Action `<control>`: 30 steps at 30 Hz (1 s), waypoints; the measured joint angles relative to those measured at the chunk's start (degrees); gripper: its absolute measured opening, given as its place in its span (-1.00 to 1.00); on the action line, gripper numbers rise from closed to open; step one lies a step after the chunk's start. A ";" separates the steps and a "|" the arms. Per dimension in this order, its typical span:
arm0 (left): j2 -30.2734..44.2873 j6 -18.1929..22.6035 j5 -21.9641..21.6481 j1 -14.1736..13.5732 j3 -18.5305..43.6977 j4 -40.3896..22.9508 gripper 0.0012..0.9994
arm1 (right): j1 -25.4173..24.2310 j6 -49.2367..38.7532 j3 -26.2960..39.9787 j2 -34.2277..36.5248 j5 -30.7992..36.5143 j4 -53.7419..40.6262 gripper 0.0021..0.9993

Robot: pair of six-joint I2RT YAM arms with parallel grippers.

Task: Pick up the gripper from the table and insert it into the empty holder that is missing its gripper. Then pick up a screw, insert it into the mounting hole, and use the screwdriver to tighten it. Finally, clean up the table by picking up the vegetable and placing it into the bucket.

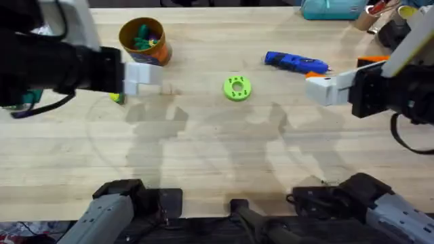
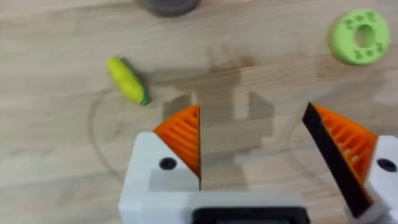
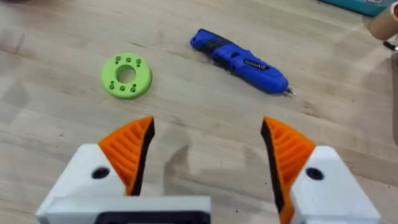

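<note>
The vegetable (image 2: pixel 126 80), a small yellow oval with a green end, lies on the wooden table just ahead and to one side of my left gripper (image 2: pixel 255 134), which is open and empty. From overhead the vegetable (image 1: pixel 116 98) peeks out beside the left gripper (image 1: pixel 152 78), with the orange bucket (image 1: pixel 144 39) just behind. The blue screwdriver (image 1: pixel 296 62) lies flat at the back right. My right gripper (image 3: pixel 208 143) hovers open short of the screwdriver (image 3: pixel 239 60); overhead it (image 1: pixel 315 87) sits at the right. The loose gripper, holder and screw are out of view.
A lime-green flat ring (image 1: pixel 237 87) lies mid-table between the two arms. The bucket holds green and orange bits. A teal box (image 1: pixel 332 8) and some clutter stand at the back right corner. An orange piece (image 1: pixel 371 61) shows behind the right arm.
</note>
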 joint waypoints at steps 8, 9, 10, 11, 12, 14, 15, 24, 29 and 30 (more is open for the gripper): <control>4.54 -1.83 -4.10 11.63 0.04 -2.07 0.97 | 0.00 0.00 0.00 0.00 0.00 0.01 0.99; 5.82 -1.96 -4.84 12.23 0.04 -2.23 0.97 | 0.00 0.00 0.00 0.00 0.00 0.01 0.99; 7.26 -2.13 -5.62 12.71 0.07 -2.33 0.97 | 0.00 0.00 -0.01 0.00 0.00 -0.01 0.99; 8.84 -2.43 -6.37 13.14 0.09 -2.34 0.97 | 0.00 0.00 -0.01 0.00 0.00 -0.03 0.99; 10.36 -2.78 -7.02 13.53 0.09 -2.24 0.97 | 0.00 0.00 0.00 0.00 0.00 -0.05 0.99; 13.97 -3.84 -8.09 14.75 0.09 -1.09 0.97 | 0.00 0.00 0.00 0.00 0.00 -0.09 0.99; 15.83 -4.37 -8.42 15.44 0.09 -0.14 0.97 | 0.00 0.00 0.00 0.00 0.00 -0.12 0.99; 30.13 -8.54 -10.07 18.11 0.09 10.37 0.97 | 0.00 -0.01 -0.02 0.00 0.00 0.08 0.99; 36.29 -11.74 -10.03 18.13 0.09 16.07 0.97 | 0.00 0.00 -0.02 0.00 0.00 0.08 0.99; 37.39 -12.12 -9.87 18.13 0.09 16.65 0.97 | 0.00 0.00 -0.02 0.00 0.00 0.07 0.99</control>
